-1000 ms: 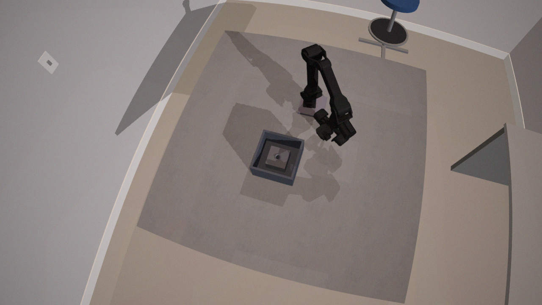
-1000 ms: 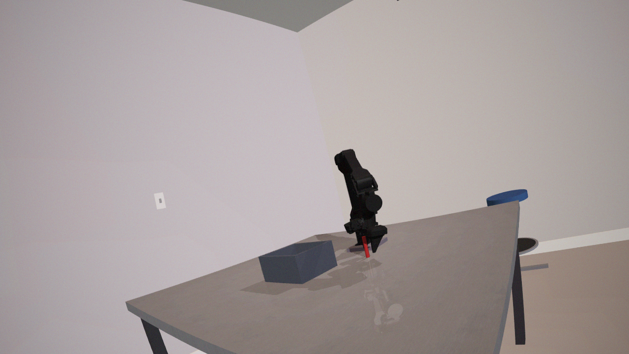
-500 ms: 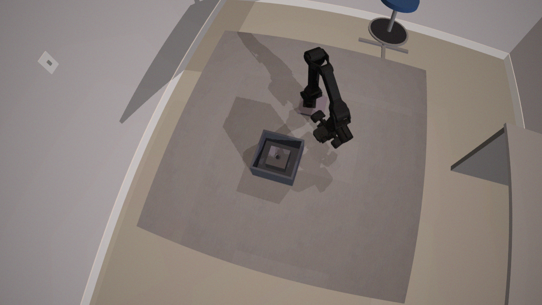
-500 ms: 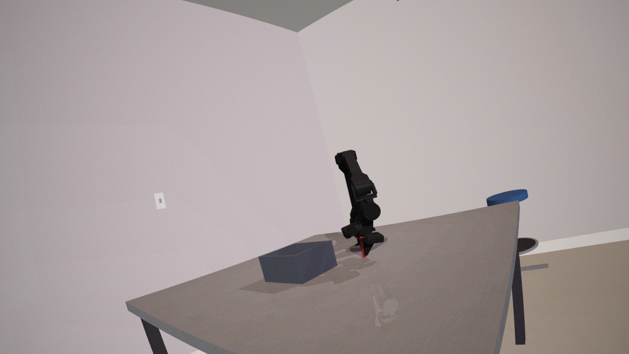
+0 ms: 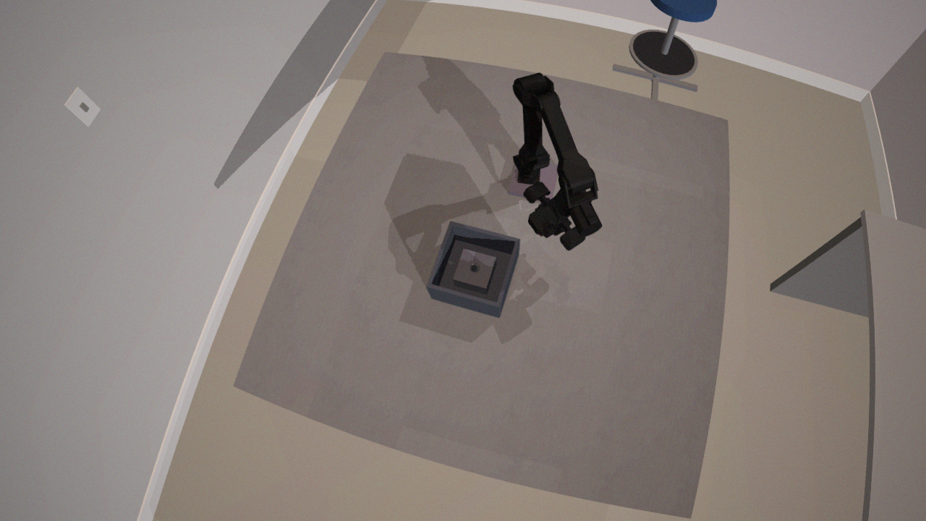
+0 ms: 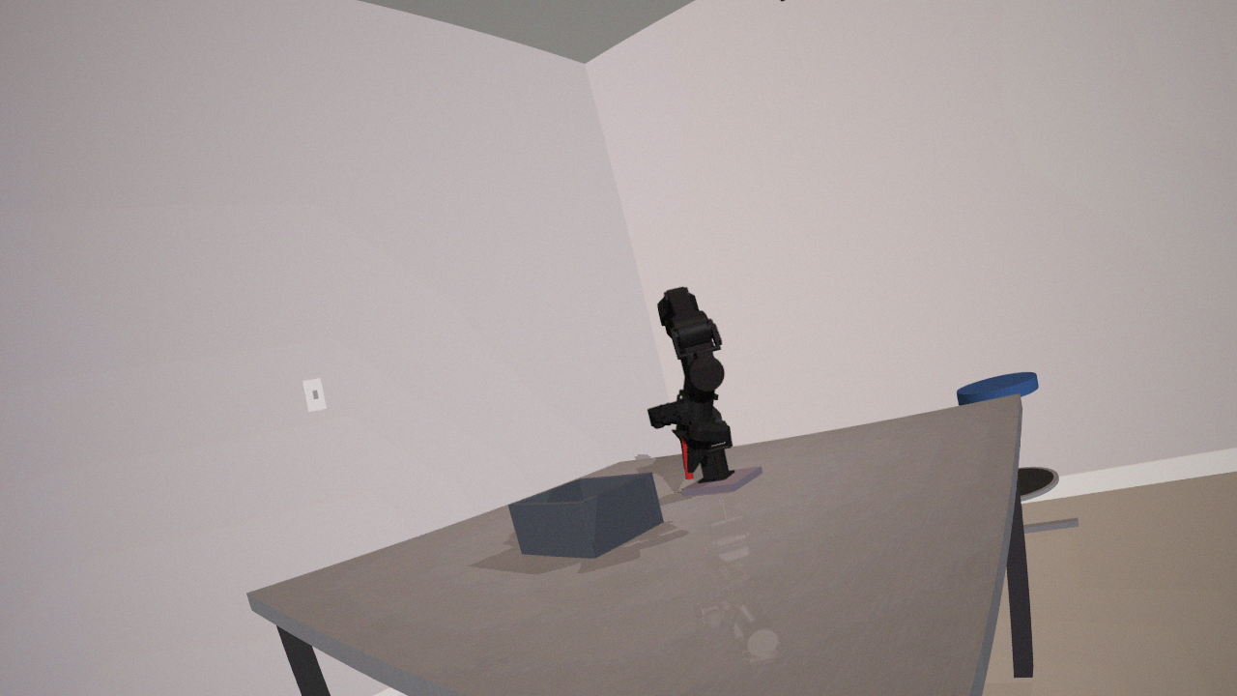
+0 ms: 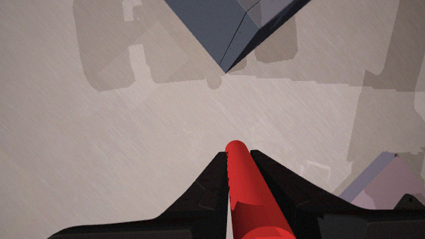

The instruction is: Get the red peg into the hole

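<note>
My gripper [image 6: 690, 470] [image 7: 238, 158] is shut on the red peg [image 6: 686, 456] [image 7: 247, 186], whose lower end reaches slightly past the fingertips. The peg is held above the table, clear of its shadow in the wrist view. In the top view the arm hides the peg and the fingers. The open dark blue-grey box [image 5: 466, 307] [image 6: 553, 528] [image 7: 206, 26] stands beside the gripper, to its left in the top and exterior views. One box corner shows ahead of the fingers in the wrist view. The plate [image 5: 484, 278] lies inside at the bottom, with its dark round hole [image 5: 474, 267] empty.
The arm's pinkish base plate [image 5: 547, 179] [image 6: 742, 479] [image 7: 388, 186] is close by the gripper, at the lower right in the wrist view. The box walls stand above the plate on all sides. Arm shadows fall on the table [image 5: 388, 388] [image 6: 821, 563]. A blue stool [image 5: 686, 7] [image 6: 998, 389] stands beyond the table.
</note>
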Controlling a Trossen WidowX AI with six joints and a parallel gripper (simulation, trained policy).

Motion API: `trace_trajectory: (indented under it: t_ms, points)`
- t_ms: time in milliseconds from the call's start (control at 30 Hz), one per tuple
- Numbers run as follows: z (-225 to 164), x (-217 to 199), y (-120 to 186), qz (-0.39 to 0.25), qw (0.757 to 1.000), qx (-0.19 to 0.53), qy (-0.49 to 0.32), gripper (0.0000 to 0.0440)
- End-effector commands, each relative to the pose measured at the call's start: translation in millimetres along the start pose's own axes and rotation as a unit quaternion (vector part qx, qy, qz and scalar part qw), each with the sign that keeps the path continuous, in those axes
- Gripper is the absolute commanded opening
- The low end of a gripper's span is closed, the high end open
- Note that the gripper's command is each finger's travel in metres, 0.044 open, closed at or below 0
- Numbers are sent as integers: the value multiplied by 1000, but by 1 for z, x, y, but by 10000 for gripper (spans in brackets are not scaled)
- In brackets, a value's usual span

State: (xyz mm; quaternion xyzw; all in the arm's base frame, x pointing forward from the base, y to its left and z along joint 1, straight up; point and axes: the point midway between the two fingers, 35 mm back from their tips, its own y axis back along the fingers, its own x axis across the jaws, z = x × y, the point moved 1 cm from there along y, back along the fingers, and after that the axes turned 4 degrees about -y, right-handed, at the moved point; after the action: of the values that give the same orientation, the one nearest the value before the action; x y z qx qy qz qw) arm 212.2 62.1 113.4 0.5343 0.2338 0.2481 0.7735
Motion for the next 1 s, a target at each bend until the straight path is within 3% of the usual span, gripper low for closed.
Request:
trace_trajectory:
  t_ms: [0, 433, 967]
  points:
    - [18, -1, 16, 11, 1000, -19, -17, 0]
    - [79, -9, 25, 13, 993, -61, -104, 0]
    - [147, -18, -6, 3, 985, -82, -151, 0]
